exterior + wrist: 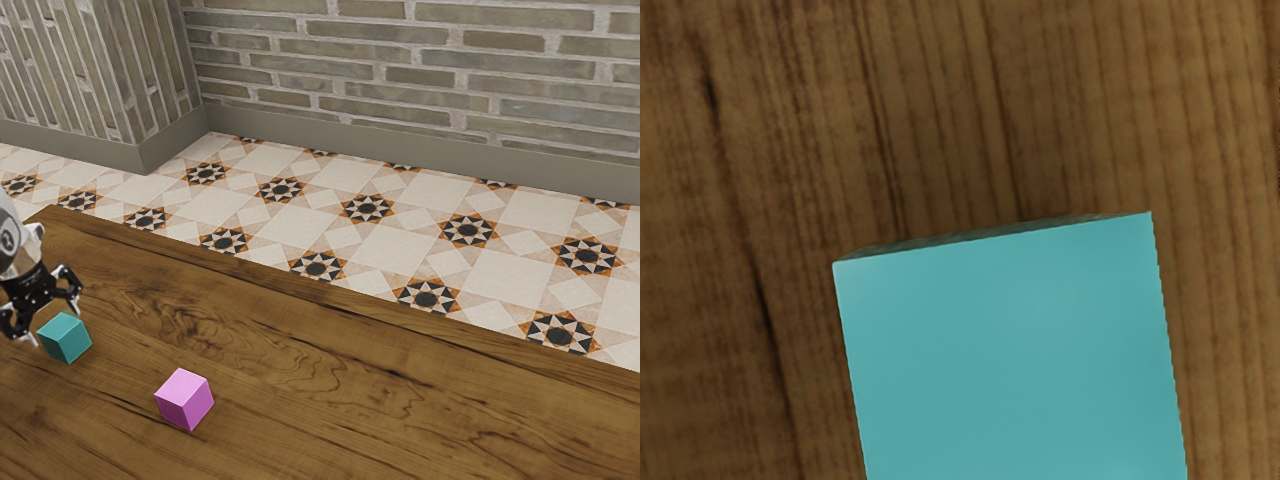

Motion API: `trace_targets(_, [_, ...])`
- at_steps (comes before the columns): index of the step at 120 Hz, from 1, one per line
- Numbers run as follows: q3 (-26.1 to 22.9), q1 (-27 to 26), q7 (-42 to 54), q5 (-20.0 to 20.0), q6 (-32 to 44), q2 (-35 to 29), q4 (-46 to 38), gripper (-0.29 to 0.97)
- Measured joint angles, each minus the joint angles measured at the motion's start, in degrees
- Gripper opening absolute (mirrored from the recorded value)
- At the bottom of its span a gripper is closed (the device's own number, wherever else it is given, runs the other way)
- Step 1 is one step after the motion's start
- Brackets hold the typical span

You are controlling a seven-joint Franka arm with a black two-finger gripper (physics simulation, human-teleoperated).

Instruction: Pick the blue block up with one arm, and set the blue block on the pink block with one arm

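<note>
Blue block (64,337) is resting on the wooden table (350,400) at the exterior view's left, just under the gripper (40,310). Open or clamped? Can't tell from here. Pink block (184,398) sits apart, nearer and to the right.

No lettering seems readable on the blue block (65,337) or pink block (185,398).
</note>
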Motion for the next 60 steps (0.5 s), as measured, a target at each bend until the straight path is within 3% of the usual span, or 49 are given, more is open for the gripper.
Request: trace_targets(60, [-0.09,0.64,-5.28,-4.96,0.01,1.55,1.00,0.68])
